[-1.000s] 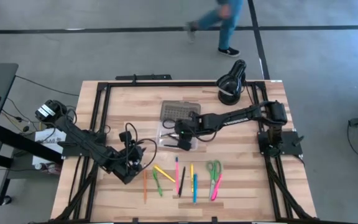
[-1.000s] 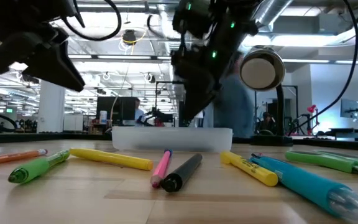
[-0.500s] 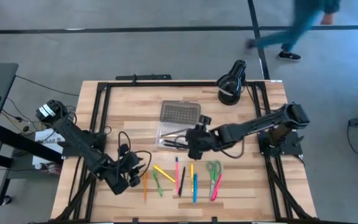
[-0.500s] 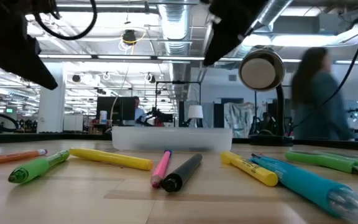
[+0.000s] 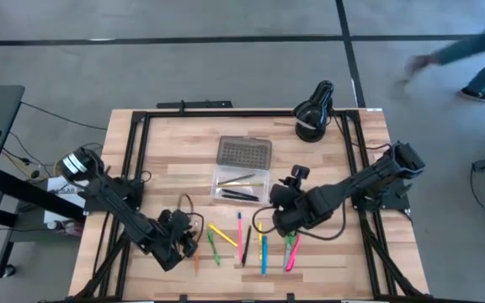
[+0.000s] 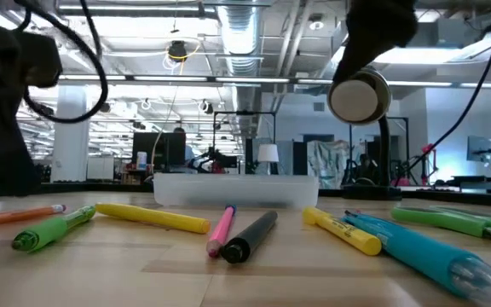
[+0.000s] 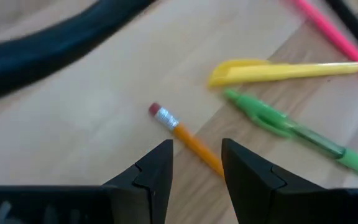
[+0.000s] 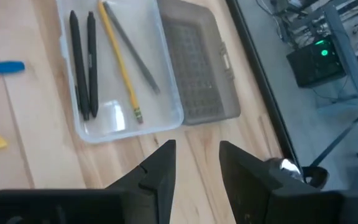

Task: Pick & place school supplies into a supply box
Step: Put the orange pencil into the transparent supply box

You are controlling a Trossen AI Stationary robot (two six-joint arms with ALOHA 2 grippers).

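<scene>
My left gripper (image 7: pixel 194 165) has its fingers slightly apart and empty, poised right over the orange pencil (image 7: pixel 185 134), whose eraser end pokes out between the tips. Just beyond lie a yellow pen (image 7: pixel 284 71) and a green pen (image 7: pixel 291 130). That arm reaches low and long from the table's left edge toward the near-left end of the row of supplies.

My right gripper (image 8: pixel 194 165) is also parted a little, holding nothing that I can see. Its wrist looks down on the box (image 8: pixel 120 81), where two black pens (image 8: pixel 82 65), a yellow pencil (image 8: pixel 120 65) and a grey one lie in the clear tray, the dotted lid (image 8: pixel 197 65) folded open beside it. From above, the right arm stretches from the right edge with its gripper (image 5: pixel 280 210) hanging near the scissors (image 5: pixel 289 244); I can't tell its height well. The box (image 5: pixel 242 172) sits mid-table, behind the row.
</scene>
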